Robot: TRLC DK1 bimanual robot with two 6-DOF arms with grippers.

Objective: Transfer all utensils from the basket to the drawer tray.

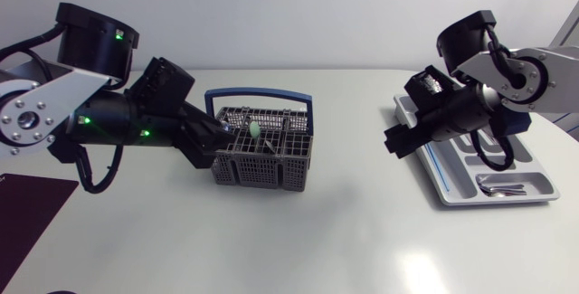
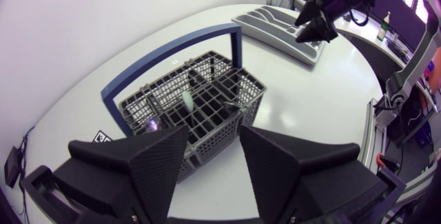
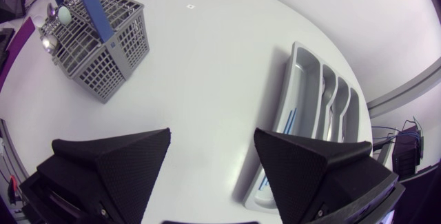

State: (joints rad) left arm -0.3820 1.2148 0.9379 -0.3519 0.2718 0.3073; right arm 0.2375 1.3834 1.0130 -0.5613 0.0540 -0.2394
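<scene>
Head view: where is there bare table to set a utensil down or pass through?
Bare: the wide stretch between the basket and the drawer tray, and the whole near strip in front of both. Crowded: the basket's left side, where the left gripper is close by, and the drawer tray's left edge, where the right gripper hangs.

The grey mesh basket [image 1: 258,172] stands upright near the table's middle, its blue handle [image 1: 262,95] raised. A utensil with a pale green end [image 1: 257,129] sticks up inside. The grey tray [image 1: 445,194] lies flat by the right edge. It holds silver cutlery [image 1: 502,185] in an end compartment and a blue piece [image 1: 437,163] in a long slot.
</scene>
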